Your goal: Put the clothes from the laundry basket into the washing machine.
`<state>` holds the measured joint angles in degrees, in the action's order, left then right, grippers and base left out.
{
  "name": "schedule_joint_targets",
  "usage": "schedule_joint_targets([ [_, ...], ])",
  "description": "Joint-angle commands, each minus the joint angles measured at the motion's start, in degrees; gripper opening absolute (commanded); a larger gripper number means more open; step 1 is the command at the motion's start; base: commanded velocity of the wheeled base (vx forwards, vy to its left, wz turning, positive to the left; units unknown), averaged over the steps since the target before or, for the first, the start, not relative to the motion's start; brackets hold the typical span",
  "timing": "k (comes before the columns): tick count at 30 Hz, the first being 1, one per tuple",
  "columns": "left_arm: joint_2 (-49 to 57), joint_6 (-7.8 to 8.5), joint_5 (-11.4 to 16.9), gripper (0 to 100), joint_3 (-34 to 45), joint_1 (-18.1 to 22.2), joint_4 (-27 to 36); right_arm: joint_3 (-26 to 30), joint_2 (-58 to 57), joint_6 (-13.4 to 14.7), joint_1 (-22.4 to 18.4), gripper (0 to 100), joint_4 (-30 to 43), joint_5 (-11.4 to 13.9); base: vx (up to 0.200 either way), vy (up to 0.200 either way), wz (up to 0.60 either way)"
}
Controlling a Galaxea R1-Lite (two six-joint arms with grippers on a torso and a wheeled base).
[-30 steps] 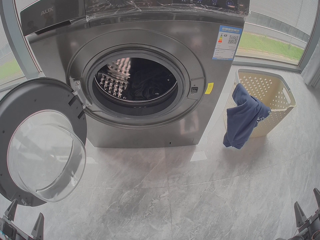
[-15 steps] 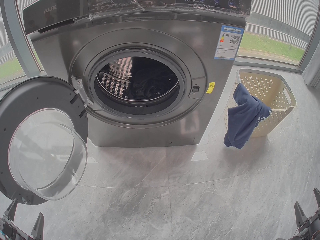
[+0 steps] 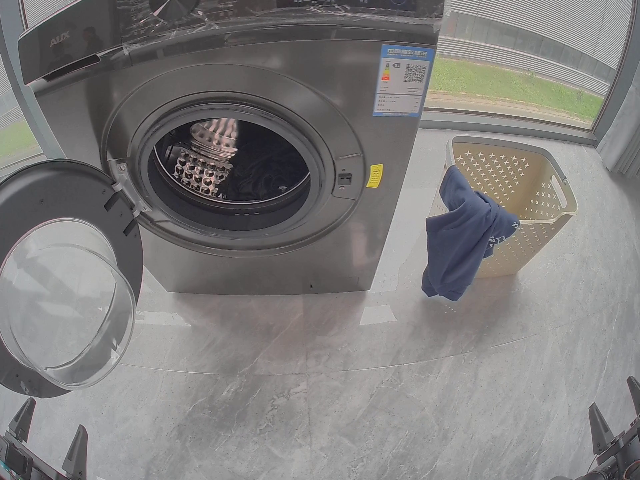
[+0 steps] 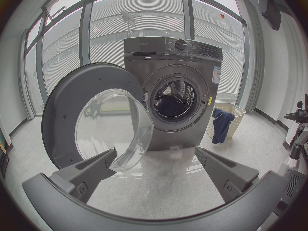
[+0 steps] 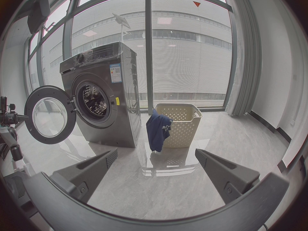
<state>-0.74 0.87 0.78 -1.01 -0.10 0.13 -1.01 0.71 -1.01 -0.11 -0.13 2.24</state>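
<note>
The grey washing machine (image 3: 220, 68) stands with its round door (image 3: 60, 195) swung wide to the left. Dark clothing (image 3: 267, 165) lies inside the drum. To its right sits the cream laundry basket (image 3: 533, 188), with a blue garment (image 3: 463, 235) draped over its near rim and hanging down to the floor. My left gripper (image 3: 52, 421) is low at the near left, open and holding nothing (image 4: 154, 154). My right gripper (image 3: 613, 398) is at the near right, also open and holding nothing (image 5: 155, 154), well short of the basket (image 5: 183, 125).
Grey marble floor (image 3: 347, 381) stretches between me and the machine. The open door juts out over the floor on the left. Tall windows (image 3: 533, 48) run behind the machine and basket, and a curtain (image 5: 243, 58) hangs at the far right.
The whole head view has shifted left, so the camera has moved. Machine, basket and blue garment keep their places relative to each other; both grippers sit the same.
</note>
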Motion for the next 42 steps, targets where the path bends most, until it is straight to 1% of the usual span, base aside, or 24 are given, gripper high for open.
schedule_joint_targets([
  [1, 0.7, 0.01, 0.0, 100, 0.9, 0.0, 0.0, 1.0, -0.2, 0.0, 0.0, 100, 0.0, 0.0, 0.000, -0.200, 0.00],
  [10, 0.7, -0.16, 0.0, 100, 0.9, -0.1, 0.0, 1.0, -0.1, 0.0, 0.0, 100, 0.0, 0.0, 0.000, 0.000, 0.00],
  [14, 0.7, -0.16, 0.0, 100, 0.9, -0.1, 0.0, 1.0, -0.1, 0.0, 0.0, 100, 0.0, 0.0, 0.000, -0.200, 0.00],
  [18, 0.7, -0.69, -0.1, 100, 0.9, -0.1, 0.0, 1.0, -0.1, 0.0, 0.0, 100, 0.0, 0.0, 0.000, -0.200, 0.00],
  [23, 0.7, -0.78, -0.2, 100, 0.9, -0.1, 0.0, 1.0, -0.1, -0.1, 0.0, 100, 0.0, 0.0, 0.000, -0.200, 0.00],
  [27, 0.7, -1.39, -0.2, 100, 0.9, -0.1, 0.0, 1.0, -0.1, 0.0, 0.0, 100, 0.0, 0.0, 0.000, -0.200, 0.00],
  [30, 0.7, -1.22, -0.2, 100, 0.9, -0.1, 0.0, 1.0, -0.1, 0.0, 0.0, 100, 0.0, 0.0, 0.000, -0.200, 0.00],
  [34, 0.7, -1.39, -0.2, 100, 0.9, -0.1, 0.0, 1.0, -0.2, 0.0, 0.0, 100, 0.0, 0.0, 0.000, -0.200, 0.00],
  [40, 0.7, -1.22, -0.2, 100, 0.9, -0.1, 0.0, 1.0, -0.1, -0.1, 0.0, 100, 0.0, 0.0, 0.000, 0.000, 0.00],
  [42, 0.7, -1.39, -0.2, 100, 0.9, -0.1, 0.0, 1.0, -0.1, 0.0, 0.0, 100, -0.1, 0.0, 0.000, -0.200, 0.00],
])
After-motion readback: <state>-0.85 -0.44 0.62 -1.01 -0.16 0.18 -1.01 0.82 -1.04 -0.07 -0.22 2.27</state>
